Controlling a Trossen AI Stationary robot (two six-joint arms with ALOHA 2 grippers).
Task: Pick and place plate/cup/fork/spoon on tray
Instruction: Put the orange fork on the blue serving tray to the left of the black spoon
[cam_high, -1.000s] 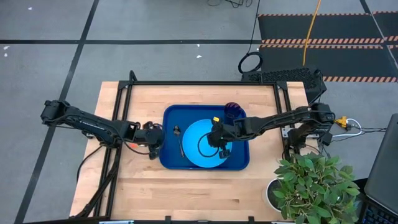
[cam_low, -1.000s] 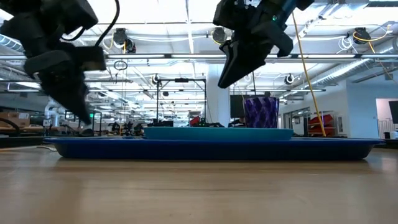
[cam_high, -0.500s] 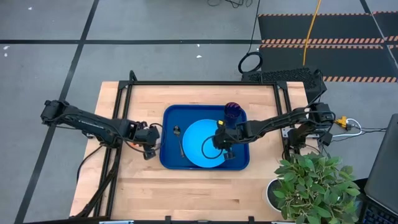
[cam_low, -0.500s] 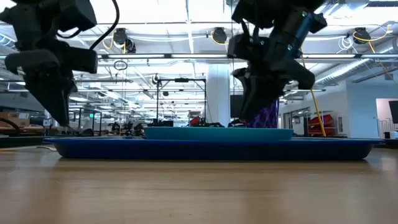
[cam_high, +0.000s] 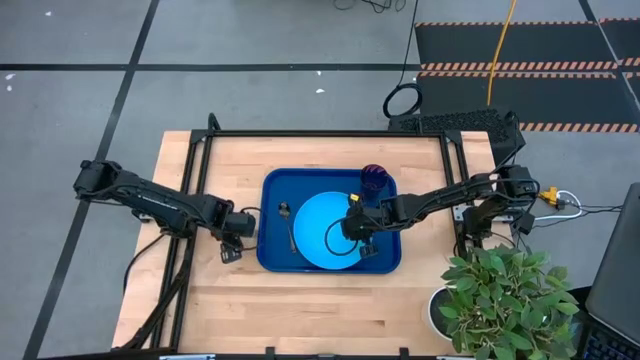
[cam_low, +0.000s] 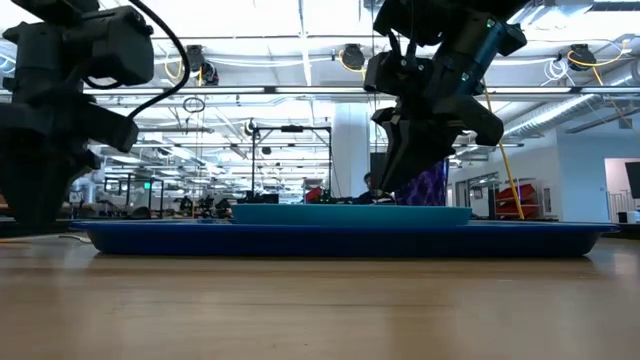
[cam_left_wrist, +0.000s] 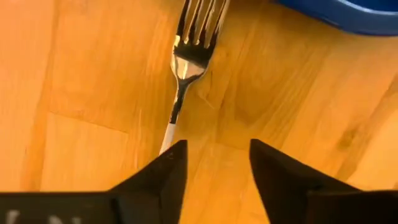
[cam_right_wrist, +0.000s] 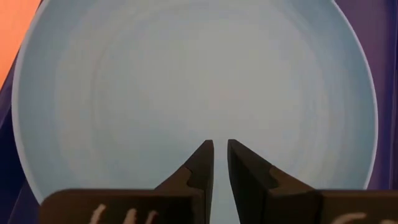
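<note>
Since a second ago, the left gripper (cam_left_wrist: 214, 180) is showing wider-spread fingers and sitting lower over bare table beside the tray (cam_high: 272, 252). The fork (cam_left_wrist: 186, 62) is lying just ahead, its handle running toward one of them. The right gripper (cam_right_wrist: 219, 163), nearly closed and empty, is hovering over the plate (cam_right_wrist: 186, 81).

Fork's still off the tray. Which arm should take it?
Left. The left gripper is open right over the fork on the table beside the tray; the right gripper hovers nearly shut over the plate.
</note>
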